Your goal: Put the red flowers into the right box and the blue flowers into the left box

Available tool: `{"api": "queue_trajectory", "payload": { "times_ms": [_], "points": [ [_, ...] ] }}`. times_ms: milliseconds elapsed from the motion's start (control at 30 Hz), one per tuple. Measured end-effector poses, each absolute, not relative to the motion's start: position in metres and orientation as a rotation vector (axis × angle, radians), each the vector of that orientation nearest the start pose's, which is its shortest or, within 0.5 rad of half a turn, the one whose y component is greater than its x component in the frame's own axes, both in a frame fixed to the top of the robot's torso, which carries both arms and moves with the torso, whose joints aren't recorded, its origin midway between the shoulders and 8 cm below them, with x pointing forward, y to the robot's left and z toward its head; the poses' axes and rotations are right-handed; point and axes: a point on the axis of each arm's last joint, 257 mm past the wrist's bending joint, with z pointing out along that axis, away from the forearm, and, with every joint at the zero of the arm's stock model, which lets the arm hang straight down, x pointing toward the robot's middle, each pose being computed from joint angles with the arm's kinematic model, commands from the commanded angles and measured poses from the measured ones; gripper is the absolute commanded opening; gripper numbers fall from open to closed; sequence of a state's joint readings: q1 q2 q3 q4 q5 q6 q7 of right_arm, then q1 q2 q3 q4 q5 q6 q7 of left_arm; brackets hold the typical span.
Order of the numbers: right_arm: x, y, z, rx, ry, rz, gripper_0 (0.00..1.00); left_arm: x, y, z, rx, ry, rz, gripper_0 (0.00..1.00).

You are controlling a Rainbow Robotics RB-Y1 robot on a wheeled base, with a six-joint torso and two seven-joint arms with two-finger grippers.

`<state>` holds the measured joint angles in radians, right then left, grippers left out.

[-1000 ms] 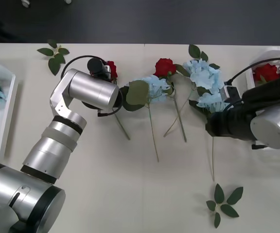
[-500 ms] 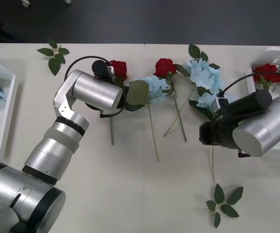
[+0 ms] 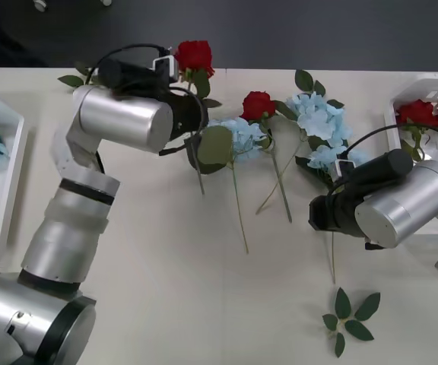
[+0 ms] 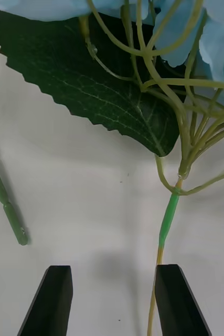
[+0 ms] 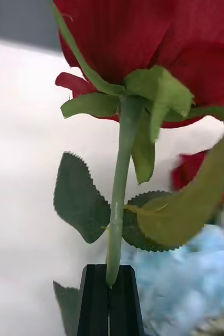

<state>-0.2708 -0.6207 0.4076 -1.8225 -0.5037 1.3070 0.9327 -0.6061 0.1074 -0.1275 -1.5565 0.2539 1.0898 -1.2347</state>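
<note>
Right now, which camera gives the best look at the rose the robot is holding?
The left wrist view: the left gripper pinches the red rose by its stem. The front view shows its bloom lifted.

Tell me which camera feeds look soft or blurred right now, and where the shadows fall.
Left wrist view: the held red rose and its stem are fairly sharp, but the blue flowers behind are out of focus. Right wrist view: crisp, soft shadow under the serrated leaf. Front view: even light, faint shadows under both arms.

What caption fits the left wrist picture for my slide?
Left gripper shut on a red rose, pinching its green stem.
</note>
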Motion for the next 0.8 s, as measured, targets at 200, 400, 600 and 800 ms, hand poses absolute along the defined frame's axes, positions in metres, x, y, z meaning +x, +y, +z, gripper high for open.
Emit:
{"api": "queue_trajectory", "payload": {
  "times_ms": [200,400,600,800],
  "points": [
    [0.448,-0.221,-0.338,0.085,2.648,0.148,0.46,0.567,0.055,-0.116,0.317,1.985,-0.49,0.0],
    [0.443,-0.212,-0.331,0.063,2.654,0.188,0.46,0.539,0.043,-0.087,0.443,1.85,-0.738,0.0],
    [0.424,-0.219,-0.303,-0.002,2.689,0.183,0.46,0.504,0.045,-0.074,0.741,1.66,-0.766,0.0],
    [0.415,-0.23,-0.252,0.011,2.682,0.224,0.46,0.46,0.04,-0.061,0.899,1.556,-0.913,0.0]
  ]
}}
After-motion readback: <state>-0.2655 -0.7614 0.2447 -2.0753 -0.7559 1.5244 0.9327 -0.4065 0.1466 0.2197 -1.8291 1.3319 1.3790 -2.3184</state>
